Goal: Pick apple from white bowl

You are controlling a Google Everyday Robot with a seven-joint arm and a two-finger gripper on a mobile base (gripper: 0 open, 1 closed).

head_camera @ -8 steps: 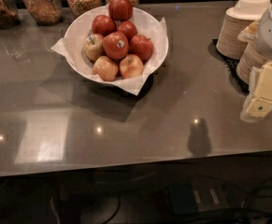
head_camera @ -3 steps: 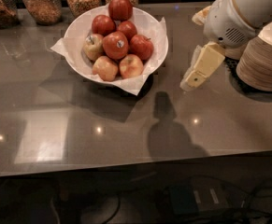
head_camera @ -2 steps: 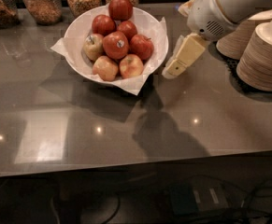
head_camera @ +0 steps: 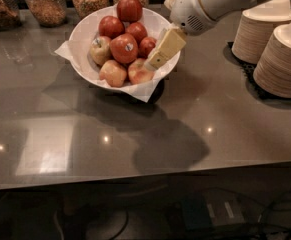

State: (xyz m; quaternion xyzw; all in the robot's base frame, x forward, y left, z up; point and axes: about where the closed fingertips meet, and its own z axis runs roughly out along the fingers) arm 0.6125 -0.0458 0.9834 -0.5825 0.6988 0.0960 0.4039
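Gripper point(head_camera: 158, 57) hangs at upper centre of frame, over the right side of the white bowl point(head_camera: 81, 30), tip just above a blotched apple point(head_camera: 141, 73) by the near rim. Opening: fully open. Target apple point(head_camera: 124, 48), deep red with a pale sticker, sits mid-bowl on top of the pile, just left of the gripper, with a greenish apple point(head_camera: 100, 49) against its left flank. Step in hand looks like final approach. To do it well: shift left until centred over the sticker apple, descend vertically, straddle its widest part. Avoid wedging on neighbours or snagging the paper liner point(head_camera: 65, 49). Lift straight up, since the pile may roll.
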